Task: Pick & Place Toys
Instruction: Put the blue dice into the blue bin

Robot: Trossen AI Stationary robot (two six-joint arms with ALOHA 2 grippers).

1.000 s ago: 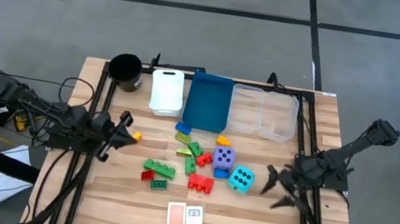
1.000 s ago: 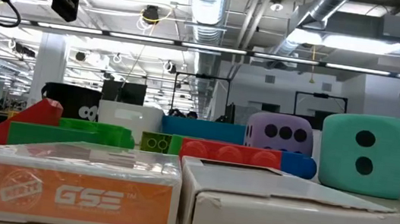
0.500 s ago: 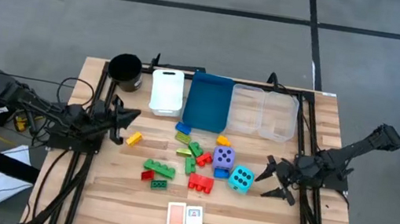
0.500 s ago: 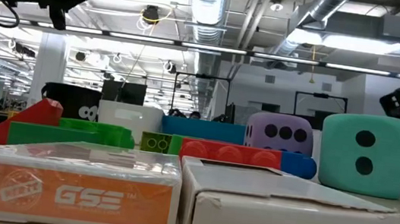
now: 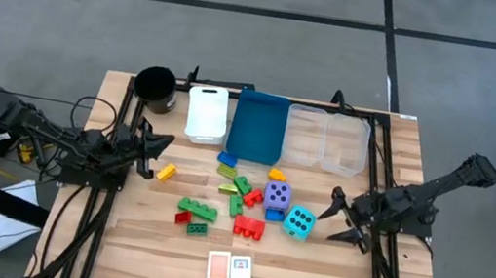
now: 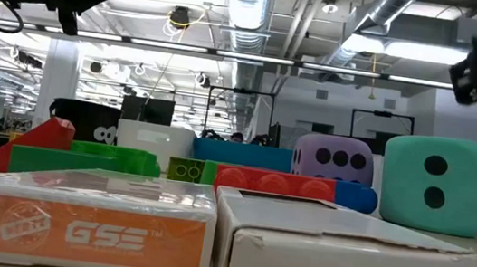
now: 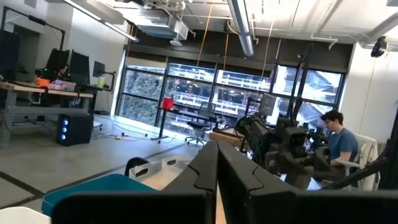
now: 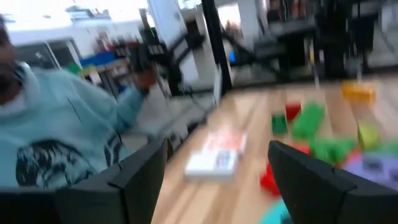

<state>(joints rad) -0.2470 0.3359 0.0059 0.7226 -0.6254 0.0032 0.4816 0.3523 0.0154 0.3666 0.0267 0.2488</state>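
Jaws apart beside upright cyan die (image 5: pixel 298 223)

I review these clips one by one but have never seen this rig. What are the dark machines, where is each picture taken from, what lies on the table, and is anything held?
Two robot arms work at a wooden table. One picture looks straight down, one sits at table height, and one rides on each wrist. The left gripper, fingers shut, is near the black cup and holds nothing. The right gripper, fingers open and empty, is beside the cyan die. Between them lie the purple die, coloured bricks and two cards. At the far edge stand a white bin, a blue bin and clear bins. A yellow brick lies near the left gripper.
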